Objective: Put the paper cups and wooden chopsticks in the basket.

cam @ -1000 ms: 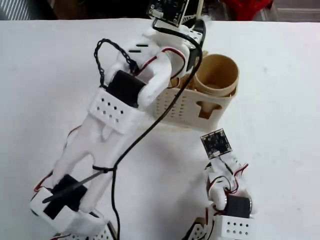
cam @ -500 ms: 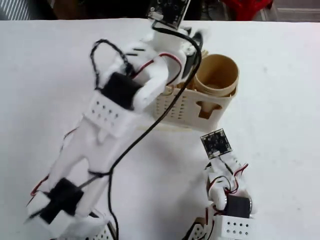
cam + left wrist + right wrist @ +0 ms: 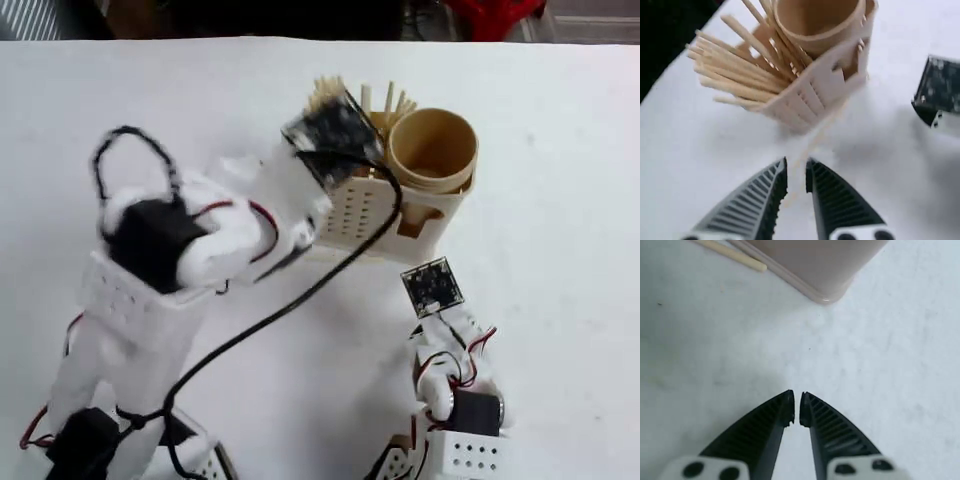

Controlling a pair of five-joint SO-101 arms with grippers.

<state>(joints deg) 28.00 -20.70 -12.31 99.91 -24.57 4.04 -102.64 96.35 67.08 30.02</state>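
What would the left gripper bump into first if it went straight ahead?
Probably the basket, its slotted wall, straight ahead of the left gripper. A blurry pale streak lies between them; depth unclear.

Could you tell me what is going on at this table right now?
The left gripper is loading a white slotted plastic basket on the white table. Tan paper cups, apparently nested, and a bundle of wooden chopsticks already stand in it. One loose wooden chopstick lies on the table beside the basket. The left gripper hangs over the table in front of the basket; the right gripper, shut and empty, sits near the basket's corner.
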